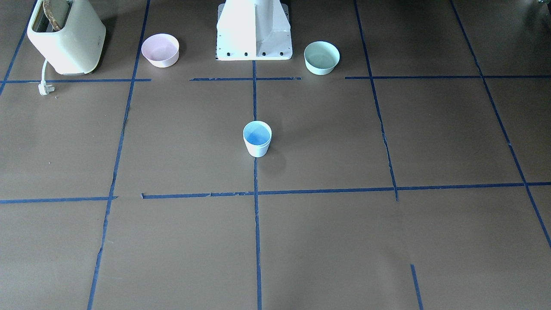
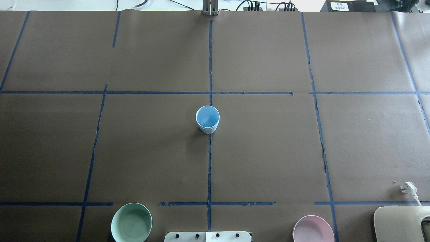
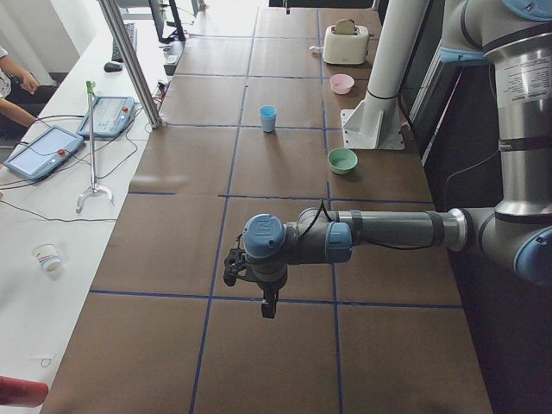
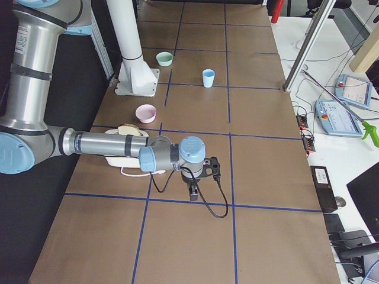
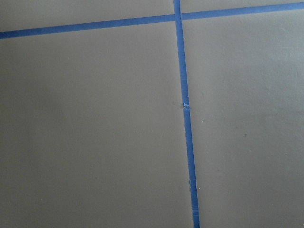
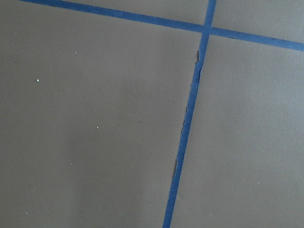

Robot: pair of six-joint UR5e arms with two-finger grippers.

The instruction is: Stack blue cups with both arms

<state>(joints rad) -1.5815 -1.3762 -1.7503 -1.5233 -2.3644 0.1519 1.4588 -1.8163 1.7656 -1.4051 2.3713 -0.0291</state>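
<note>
Cups (image 1: 257,138) nested upright at table (image 1: 387,241) centre.
Left gripper (image 3: 269,306) well off at 9 o'clock, right gripper (image 4: 193,192) at 3; finger state can't be told.

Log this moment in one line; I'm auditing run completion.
blue cups: appear nested, upright | left gripper: away, state unclear | right gripper: away, state unclear

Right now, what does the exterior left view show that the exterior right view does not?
Only exterior left: the left arm with its claw, and a paper cup on the white desk. Only exterior right: the right arm with its claw, and a black box beside the table. Both: the blue cups, seen as one at the centre, the green bowl, the pink bowl and the white pedestal.
</note>
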